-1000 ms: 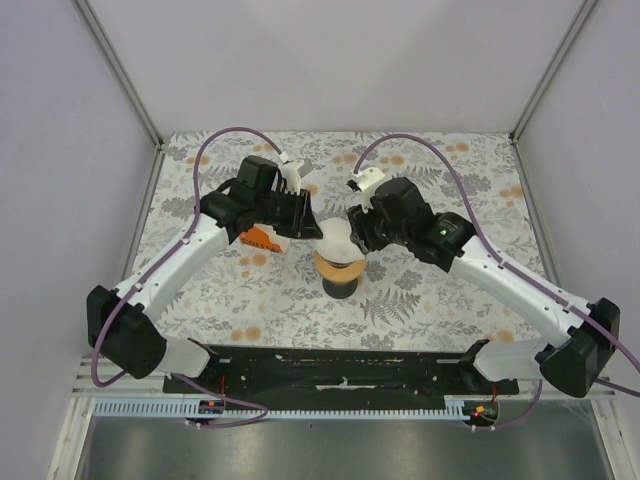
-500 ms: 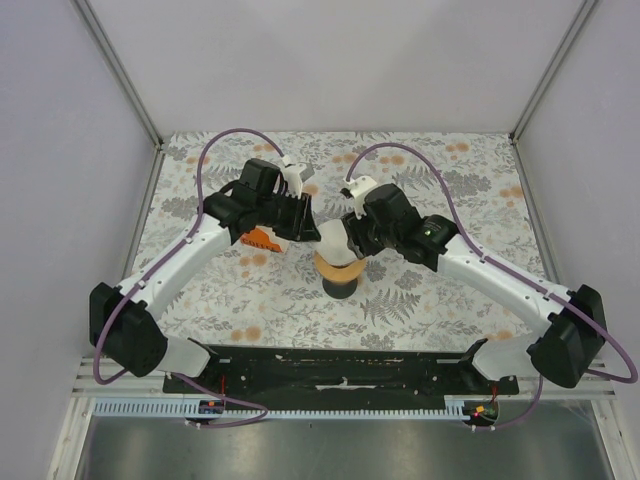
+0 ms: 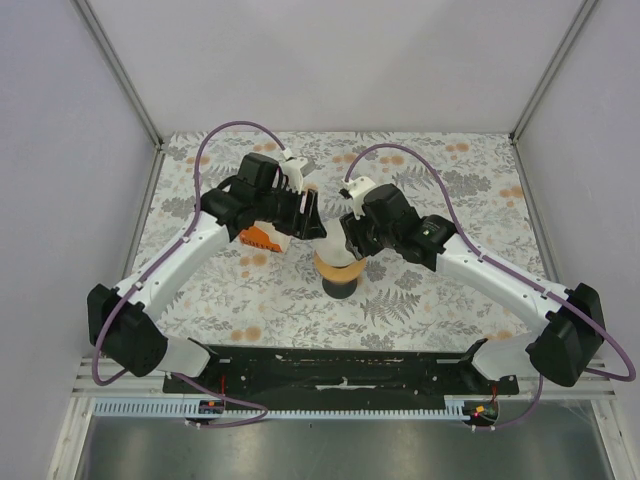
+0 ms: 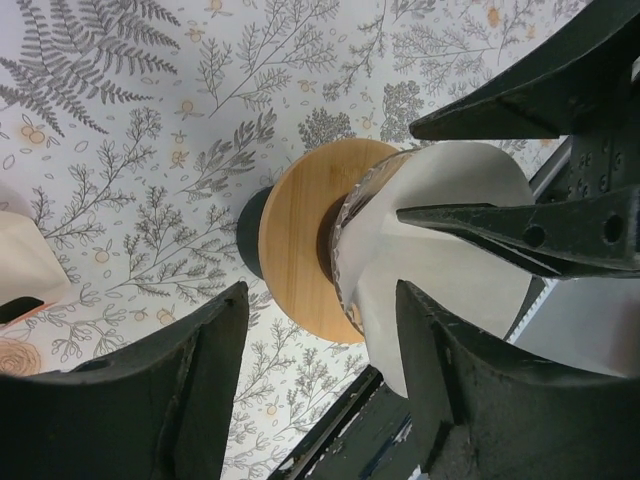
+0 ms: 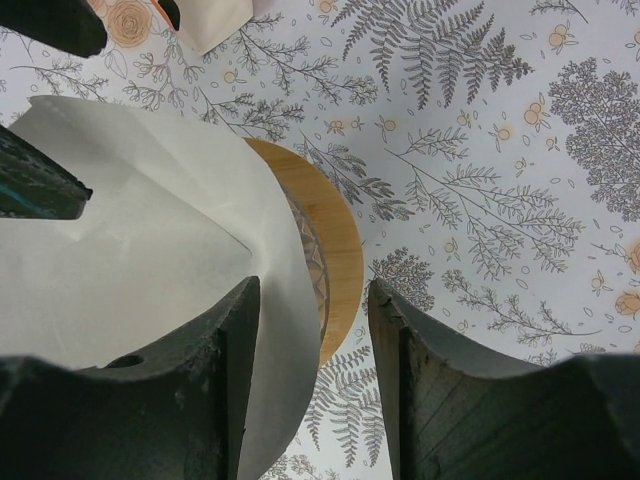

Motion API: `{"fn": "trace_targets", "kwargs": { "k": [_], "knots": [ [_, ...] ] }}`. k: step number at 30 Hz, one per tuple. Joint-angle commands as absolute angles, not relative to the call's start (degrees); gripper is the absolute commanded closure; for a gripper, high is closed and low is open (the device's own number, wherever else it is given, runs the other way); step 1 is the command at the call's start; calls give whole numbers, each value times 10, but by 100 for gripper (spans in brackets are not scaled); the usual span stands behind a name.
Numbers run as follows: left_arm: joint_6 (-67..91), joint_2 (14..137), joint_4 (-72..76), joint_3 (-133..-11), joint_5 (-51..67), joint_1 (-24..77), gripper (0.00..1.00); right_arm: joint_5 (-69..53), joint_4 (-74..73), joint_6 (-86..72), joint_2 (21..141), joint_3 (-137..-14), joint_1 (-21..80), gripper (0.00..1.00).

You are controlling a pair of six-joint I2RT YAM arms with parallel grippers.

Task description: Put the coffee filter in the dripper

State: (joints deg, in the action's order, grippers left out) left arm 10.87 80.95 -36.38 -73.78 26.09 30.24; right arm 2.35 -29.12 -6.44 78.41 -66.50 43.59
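From above, the coffee filter point(image 3: 333, 243) sits on top of the dripper point(image 3: 340, 270) in the middle of the bench point(image 3: 450, 300). The left end effector point(image 3: 308, 215) is just past the dripper on its left, and the right end effector point(image 3: 350, 235) is just past it on its right. Both are close to the paper. An orange pack point(image 3: 262, 237) lies left of the dripper. In the left wrist view, the left end effector point(image 4: 320, 300) is wide with nothing in it. The coffee filter point(image 4: 470, 175) sticks out of the top of the dripper point(image 4: 300, 250). In the right wrist view, the right end effector point(image 5: 312, 300) is partly wide. The edge of the coffee filter point(image 5: 150, 250) is in the gap but not pinched. I think the paper is very light, thin and floppy, so it can crumple or tear. The rim looks like the best place to hold it, softly.
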Motion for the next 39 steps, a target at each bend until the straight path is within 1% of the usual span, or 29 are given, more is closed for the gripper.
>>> {"fn": "trace_targets", "kwargs": {
  "k": [1,7,14,19,22,23,24,25,26,27,30,39],
  "knots": [
    [78,802,-366,-773,273,304,31,15,-274,-65,780,-676,434,46],
    [69,796,-374,-806,296,294,23,13,-276,-60,781,-677,434,45],
    [71,788,-369,-819,307,263,21,11,-279,-52,778,-687,434,43],
    [70,786,-362,-809,306,251,21,2,-289,-42,777,-706,434,37],
    [69,787,-359,-807,308,251,21,-14,-293,-36,777,-715,434,28],
    [69,787,-358,-804,308,251,21,-16,-294,-34,776,-717,435,26],
    [69,788,-357,-803,308,251,21,-18,-295,-33,773,-720,434,22],
    [67,788,-356,-802,310,251,21,-18,-295,-30,773,-722,434,21],
    [67,788,-356,-800,311,252,21,-19,-295,-28,772,-724,434,16],
    [66,790,-353,-799,313,251,21,-19,-296,-26,772,-727,434,14],
    [67,790,-353,-794,318,251,21,-20,-301,-21,771,-734,434,2],
    [62,788,-353,-809,297,246,21,-11,-308,-5,748,-776,430,2]
  ]
}}
